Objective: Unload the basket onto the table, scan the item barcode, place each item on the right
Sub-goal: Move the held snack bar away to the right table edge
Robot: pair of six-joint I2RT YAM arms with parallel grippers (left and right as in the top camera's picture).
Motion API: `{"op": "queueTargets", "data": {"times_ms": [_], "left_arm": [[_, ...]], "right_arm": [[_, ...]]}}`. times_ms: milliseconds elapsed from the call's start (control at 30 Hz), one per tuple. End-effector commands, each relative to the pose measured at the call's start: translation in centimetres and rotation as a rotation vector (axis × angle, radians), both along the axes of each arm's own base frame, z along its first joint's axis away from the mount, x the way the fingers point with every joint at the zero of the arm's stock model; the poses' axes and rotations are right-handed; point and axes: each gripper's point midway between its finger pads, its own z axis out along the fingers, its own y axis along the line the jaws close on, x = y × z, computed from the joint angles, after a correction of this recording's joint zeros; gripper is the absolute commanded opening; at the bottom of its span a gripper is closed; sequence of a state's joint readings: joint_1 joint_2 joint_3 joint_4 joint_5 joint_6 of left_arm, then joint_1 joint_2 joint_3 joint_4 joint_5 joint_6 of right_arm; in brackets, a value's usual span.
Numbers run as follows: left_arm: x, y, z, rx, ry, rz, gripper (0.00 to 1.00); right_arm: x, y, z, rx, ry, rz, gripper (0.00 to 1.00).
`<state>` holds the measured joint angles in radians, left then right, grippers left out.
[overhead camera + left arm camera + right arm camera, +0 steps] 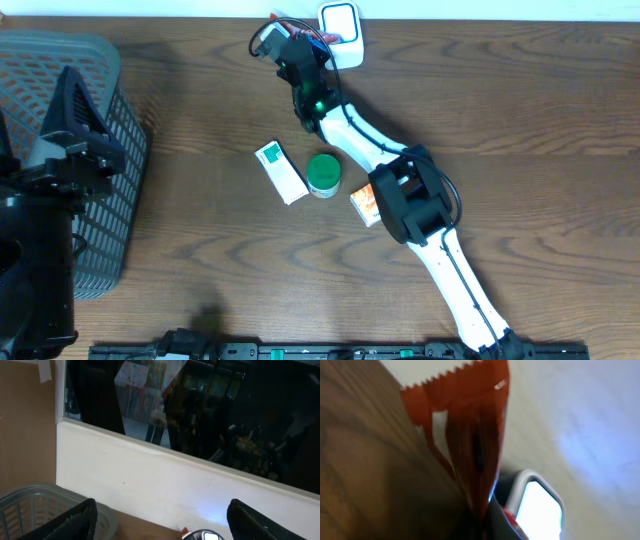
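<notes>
The item is a red packet (470, 435) with a zigzag top edge, pinched upright in my right gripper (485, 527), which is shut on its lower part. Just right of the packet stands the white scanner (537, 507), its window glowing. From overhead, the right gripper (300, 45) is stretched to the table's back edge, with the packet (316, 40) beside the scanner (340, 22). My left gripper (160, 527) is open and empty, raised over the basket at the far left (75, 100) and facing the back wall; the scanner (205, 535) shows low between its fingers.
A grey mesh basket (110, 120) fills the left side of the table. Mid-table lie a white and green box (281, 171), a green-lidded round container (323, 174) and a small orange box (364, 205), partly under the right arm.
</notes>
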<state>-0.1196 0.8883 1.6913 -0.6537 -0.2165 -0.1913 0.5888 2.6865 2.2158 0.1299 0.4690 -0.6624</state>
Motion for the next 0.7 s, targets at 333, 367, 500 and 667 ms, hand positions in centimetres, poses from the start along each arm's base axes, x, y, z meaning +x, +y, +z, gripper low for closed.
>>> {"op": "queueTargets", "data": {"times_ms": [333,367,500,667], "left_arm": [[-0.2,0.2,0.1,-0.013,-0.008,0.007,0.83],[-0.2,0.2,0.1,-0.014,-0.008,0.007,0.83],[-0.2,0.2,0.1,-0.013,-0.008,0.007,0.83],[-0.2,0.2,0.1,-0.013,-0.008,0.007,0.83]], "right_arm": [[-9.1,-10.2,17.8,0.177,0.187,-0.333,0.01],[-9.9,-11.6,17.5,0.201,0.227,-0.383,0.01],[-12.4,-18.2,14.9,0.209,0.381,-0.585,0.01],[-15.0,-27.8,11.4,0.183,0.540,-0.855,0.01]]}}
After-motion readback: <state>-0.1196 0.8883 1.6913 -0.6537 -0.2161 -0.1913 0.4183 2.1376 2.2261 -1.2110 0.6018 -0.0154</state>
